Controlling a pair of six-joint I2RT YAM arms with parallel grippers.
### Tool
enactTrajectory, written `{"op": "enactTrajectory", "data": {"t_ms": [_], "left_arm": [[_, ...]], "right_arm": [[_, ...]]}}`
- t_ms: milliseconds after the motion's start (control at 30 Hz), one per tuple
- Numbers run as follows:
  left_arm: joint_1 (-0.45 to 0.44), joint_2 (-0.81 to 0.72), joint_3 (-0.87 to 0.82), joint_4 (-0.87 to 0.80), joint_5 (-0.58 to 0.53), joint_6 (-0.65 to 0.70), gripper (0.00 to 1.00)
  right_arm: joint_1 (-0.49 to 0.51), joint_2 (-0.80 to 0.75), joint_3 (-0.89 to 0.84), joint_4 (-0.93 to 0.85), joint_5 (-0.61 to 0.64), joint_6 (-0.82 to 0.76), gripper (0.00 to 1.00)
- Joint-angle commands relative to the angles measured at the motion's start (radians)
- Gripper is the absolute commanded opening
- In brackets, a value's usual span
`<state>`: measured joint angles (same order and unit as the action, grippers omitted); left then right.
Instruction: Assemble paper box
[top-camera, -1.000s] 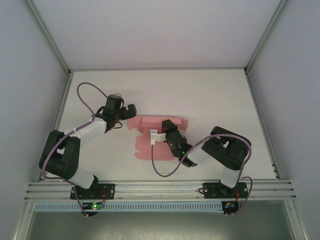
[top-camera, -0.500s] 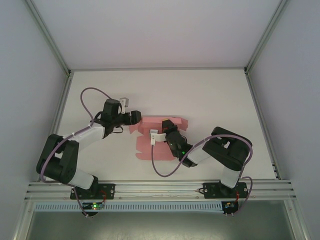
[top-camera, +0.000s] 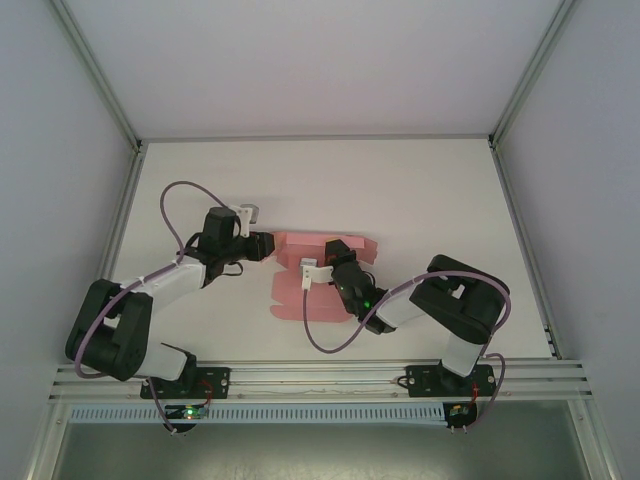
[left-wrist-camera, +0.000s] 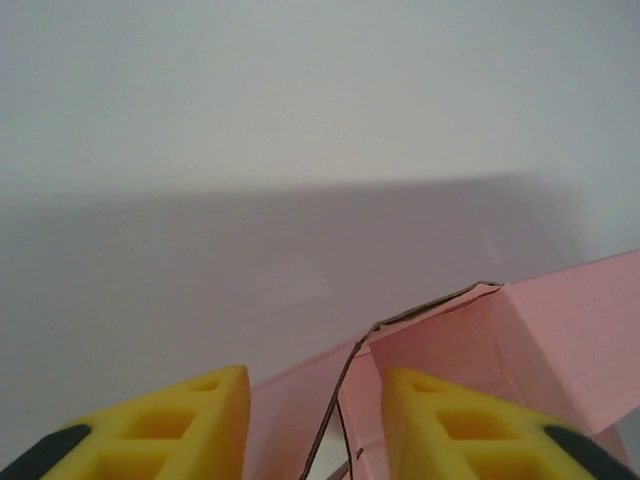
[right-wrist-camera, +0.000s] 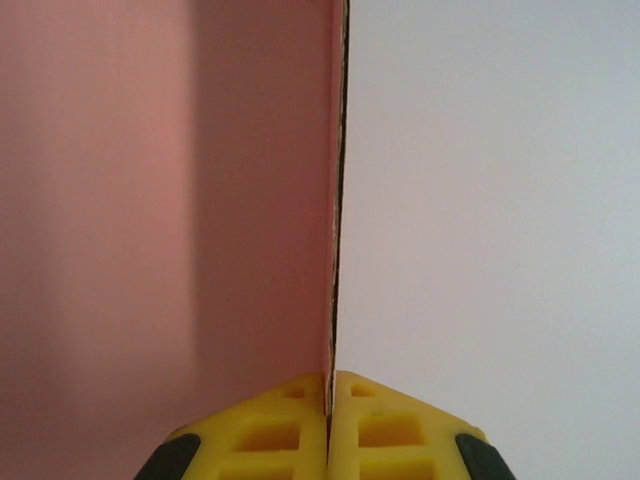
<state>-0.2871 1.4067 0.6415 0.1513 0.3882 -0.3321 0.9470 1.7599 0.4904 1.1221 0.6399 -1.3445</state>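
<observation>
Left pincer seemingly ajar, turned rightward; right pincer clamped fully tight.

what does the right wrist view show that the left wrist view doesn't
Right wrist: the right jaws pinched shut on one thin edge of the paper box, seen edge-on, with a flat pink panel to its left.
Left wrist: the left jaws apart, straddling a folded corner with raised flaps.
Both: pink card, yellow pads and the white table.
</observation>
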Motion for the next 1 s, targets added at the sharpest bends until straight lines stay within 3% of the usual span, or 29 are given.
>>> {"op": "enactTrajectory", "data": {"t_ms": [0, 133, 333, 533, 800, 967], "left_arm": [[-0.035, 0.008, 0.026, 0.008, 0.005, 0.066, 0.23], [-0.084, -0.037, 0.008, 0.004, -0.028, 0.100, 0.00], [-0.162, -0.138, -0.015, -0.039, -0.100, 0.130, 0.00], [-0.247, -0.144, 0.019, -0.079, -0.206, 0.092, 0.01], [-0.307, -0.087, 0.021, 0.036, -0.402, -0.274, 0.00], [-0.409, -0.075, 0.076, -0.067, -0.669, -0.366, 0.00]], "right_arm": [[0.006, -0.011, 0.003, -0.083, 0.010, 0.022, 0.00], [0.004, -0.010, 0.010, -0.100, 0.016, 0.027, 0.00], [0.004, -0.014, 0.024, -0.134, 0.036, 0.044, 0.00], [0.007, -0.025, 0.029, -0.157, 0.029, 0.064, 0.00], [0.016, -0.027, 0.040, -0.193, 0.024, 0.087, 0.00], [0.018, -0.028, 0.046, -0.199, 0.030, 0.091, 0.00]]}}
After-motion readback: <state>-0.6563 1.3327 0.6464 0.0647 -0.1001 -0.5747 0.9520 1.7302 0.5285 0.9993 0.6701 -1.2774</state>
